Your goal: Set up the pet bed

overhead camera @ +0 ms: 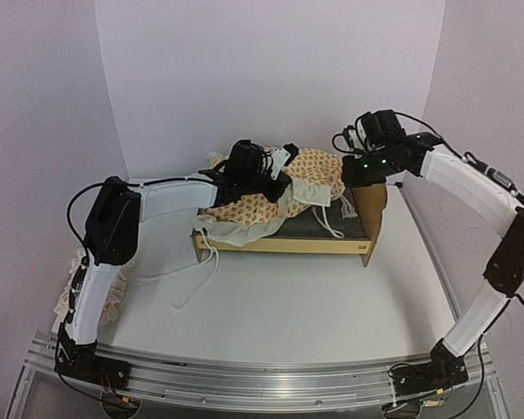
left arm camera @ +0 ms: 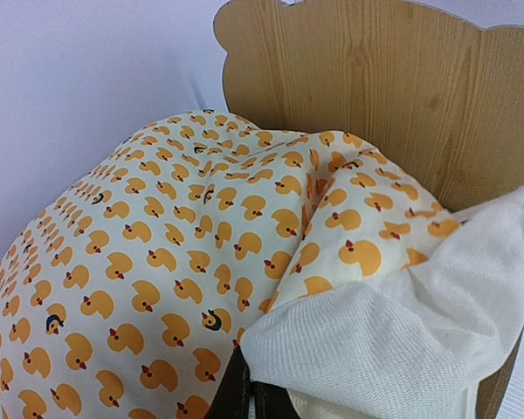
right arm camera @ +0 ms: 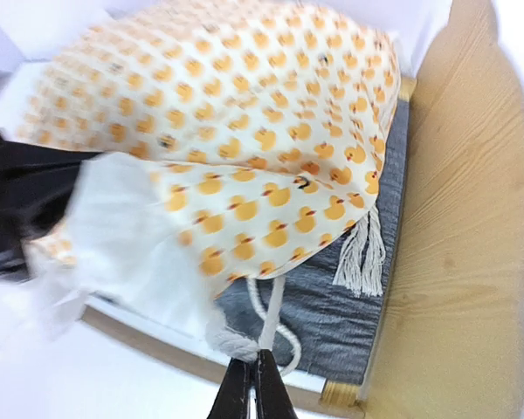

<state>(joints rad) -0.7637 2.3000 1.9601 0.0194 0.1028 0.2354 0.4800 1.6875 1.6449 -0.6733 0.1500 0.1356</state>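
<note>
White worktop (overhead camera: 288, 297); bed (overhead camera: 279, 246) mid-surface, headboard (overhead camera: 373, 209) at right. My right claw (right arm camera: 251, 388) pinched shut on tie (right arm camera: 271, 319); left claw (left arm camera: 249, 397) clamped on cushion (left arm camera: 157, 262) edge. Best, I judge: draw both evenly, lay cushion flat over grey base (right arm camera: 332, 323).

Bed (overhead camera: 279, 246), small, of light plywood, standing upright on the white table (overhead camera: 288, 305) toward its back, long axis running left to right in the top view. Low side rail (overhead camera: 244, 244) along the near edge, plain and straight. Headboard (overhead camera: 372, 209) at the right end, upright and much taller than the rails, its wood grain plain to see and its top edge cut in rounded scallops. Base panel (overhead camera: 310, 225) dark grey and flat between the rails. Only the stretch nearest the headboard shows; the rest is covered.
</note>
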